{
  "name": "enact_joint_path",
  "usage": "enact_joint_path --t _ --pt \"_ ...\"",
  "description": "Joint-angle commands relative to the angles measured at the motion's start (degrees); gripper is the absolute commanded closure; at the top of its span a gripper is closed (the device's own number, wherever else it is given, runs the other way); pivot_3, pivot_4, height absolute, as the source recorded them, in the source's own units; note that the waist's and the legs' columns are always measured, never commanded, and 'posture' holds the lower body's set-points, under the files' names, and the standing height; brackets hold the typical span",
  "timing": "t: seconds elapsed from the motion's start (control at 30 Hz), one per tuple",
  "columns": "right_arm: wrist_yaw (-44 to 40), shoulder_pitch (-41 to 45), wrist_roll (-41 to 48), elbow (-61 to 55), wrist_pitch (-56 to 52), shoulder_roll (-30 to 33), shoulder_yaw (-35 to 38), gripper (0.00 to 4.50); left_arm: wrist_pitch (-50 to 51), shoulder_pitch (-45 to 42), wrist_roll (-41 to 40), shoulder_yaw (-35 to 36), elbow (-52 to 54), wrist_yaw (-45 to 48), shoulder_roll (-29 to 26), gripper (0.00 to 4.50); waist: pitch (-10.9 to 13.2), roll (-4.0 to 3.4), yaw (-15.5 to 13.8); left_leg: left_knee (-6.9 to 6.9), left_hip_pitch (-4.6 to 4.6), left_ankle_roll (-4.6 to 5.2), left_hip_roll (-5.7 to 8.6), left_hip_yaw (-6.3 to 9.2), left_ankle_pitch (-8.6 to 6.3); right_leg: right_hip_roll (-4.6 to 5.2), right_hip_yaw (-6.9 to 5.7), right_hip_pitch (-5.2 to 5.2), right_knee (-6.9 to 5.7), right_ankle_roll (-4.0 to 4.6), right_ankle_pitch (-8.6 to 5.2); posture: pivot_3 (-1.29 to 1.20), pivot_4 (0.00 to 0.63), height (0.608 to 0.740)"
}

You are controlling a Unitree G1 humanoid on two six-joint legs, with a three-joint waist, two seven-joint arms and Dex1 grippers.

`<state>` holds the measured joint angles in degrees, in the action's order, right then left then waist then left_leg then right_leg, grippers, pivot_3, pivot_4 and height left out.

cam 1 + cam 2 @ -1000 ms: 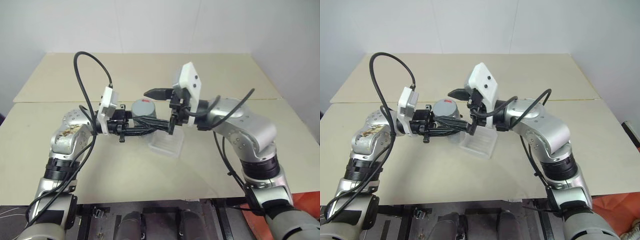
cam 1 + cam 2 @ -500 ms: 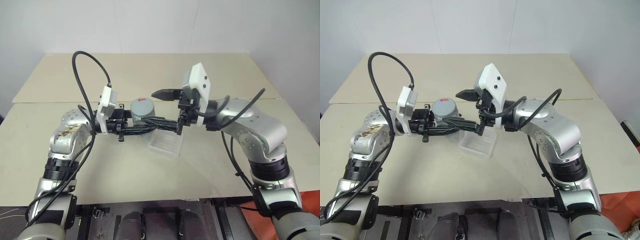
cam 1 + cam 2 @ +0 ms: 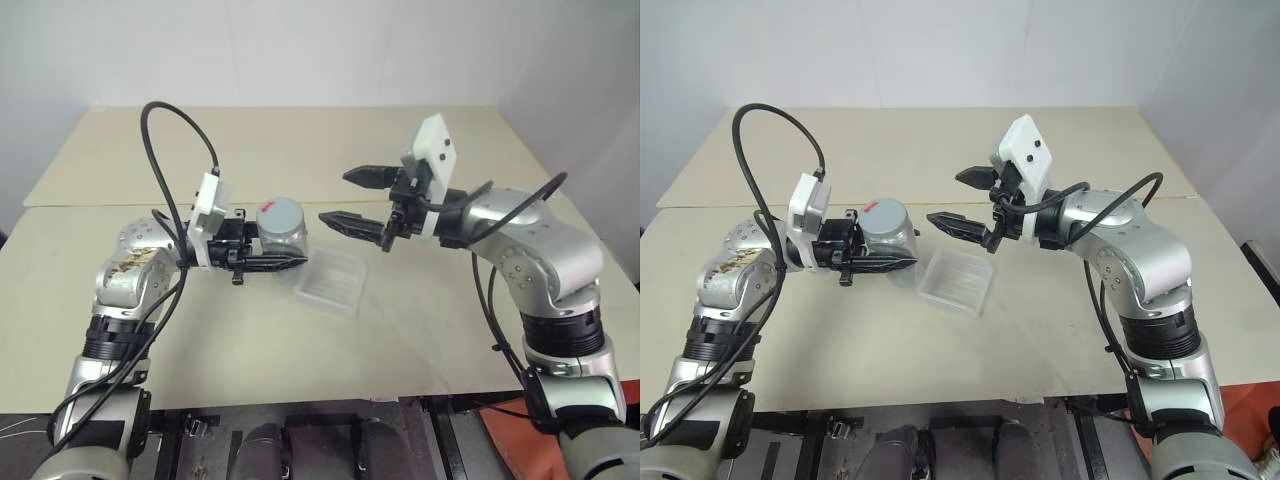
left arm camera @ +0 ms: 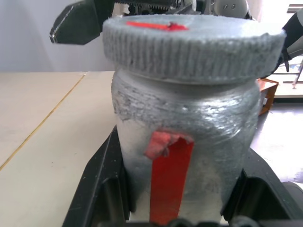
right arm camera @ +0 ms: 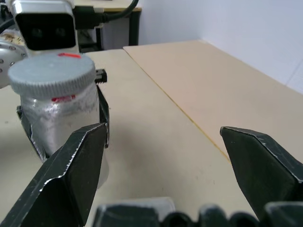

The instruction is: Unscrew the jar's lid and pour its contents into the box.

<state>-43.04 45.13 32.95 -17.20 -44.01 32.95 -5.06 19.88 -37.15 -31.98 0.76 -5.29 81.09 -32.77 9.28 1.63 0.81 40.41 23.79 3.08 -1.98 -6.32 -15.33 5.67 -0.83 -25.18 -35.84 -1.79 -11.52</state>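
Unscrewing step, lid (image 3: 280, 213) not off yet. Your left gripper (image 3: 268, 262) clamps jar (image 3: 886, 232) upright above table, beside box (image 3: 331, 280). Right gripper (image 3: 352, 197) spread wide, empty, off to the side. Next: bring it over lid, close, twist.

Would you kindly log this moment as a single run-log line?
left gripper: shut on jar | lid: on | right gripper: open, beside jar | box: on table, empty
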Motion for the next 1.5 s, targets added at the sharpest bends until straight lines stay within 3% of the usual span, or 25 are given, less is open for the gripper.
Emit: enact_joint_path --t 0.03,0.27,0.57,1.1,1.2,1.3,1.5 --pt "-2.28 -1.02 2.27 -5.24 0.68 1.61 2.77 0.04 -1.4 -1.24 -0.47 0.45 0.32 -0.14 0.54 2.57 0.0 0.0 -0.08 0.0 0.0 0.01 0.0 0.01 0.0 0.0 -0.01 0.0 0.01 0.0 0.0 0.0 0.15 0.74" --pt "-0.47 -0.17 8.34 -12.07 -2.48 -1.02 2.72 0.04 -2.1 -1.89 0.23 -0.08 -0.8 -0.21 1.6 2.57 0.0 0.0 -0.07 0.0 -0.01 0.01 0.0 0.04 -0.01 0.0 0.0 0.01 0.01 0.0 0.0 0.0 0.15 0.74" --pt "4.94 3.8 4.77 -9.06 -4.86 -6.5 -2.42 0.04 -2.56 -2.15 0.25 -0.63 -0.72 0.02 1.9 2.57 0.0 0.0 -0.03 0.01 -0.02 0.0 0.0 0.03 0.0 0.0 0.0 0.0 -0.03 0.0 0.0 0.0 0.15 0.74" --pt "4.01 5.68 2.99 -5.34 -4.71 -9.81 -5.13 0.04 -2.98 -1.23 0.21 -0.26 0.04 0.15 0.86 2.57 0.0 0.0 -0.09 0.01 -0.01 0.0 0.0 0.02 0.0 0.0 -0.03 0.01 -0.05 0.0 0.0 0.0 0.15 0.74" --pt "3.89 5.71 3.12 -5.76 -4.84 -9.81 -4.93 0.56 -3.12 -0.96 0.17 -0.35 0.23 0.05 0.73 2.57 0.0 0.0 -0.09 0.01 -0.01 0.0 0.0 0.02 0.0 0.0 -0.03 0.01 -0.06 0.0 0.0 0.0 0.15 0.74" --pt "4.15 5.75 3.35 -6.23 -5.12 -9.95 -4.71 1.59 -3.15 -0.57 0.14 -0.56 0.58 -0.04 0.73 2.57 0.0 0.0 -0.09 0.01 -0.01 0.0 0.0 0.02 0.0 0.0 -0.03 0.01 -0.06 0.0 0.0 0.0 0.15 0.74" --pt "4.06 6.6 5.69 -5.56 -6.69 -10.27 -2.53 1.73 -3.04 -0.42 0.12 -0.91 0.71 0.1 0.76 2.57 0.0 0.0 -0.09 0.01 -0.01 0.0 0.0 0.02 0.0 0.0 -0.03 0.01 -0.05 0.0 0.0 0.0 0.15 0.74"
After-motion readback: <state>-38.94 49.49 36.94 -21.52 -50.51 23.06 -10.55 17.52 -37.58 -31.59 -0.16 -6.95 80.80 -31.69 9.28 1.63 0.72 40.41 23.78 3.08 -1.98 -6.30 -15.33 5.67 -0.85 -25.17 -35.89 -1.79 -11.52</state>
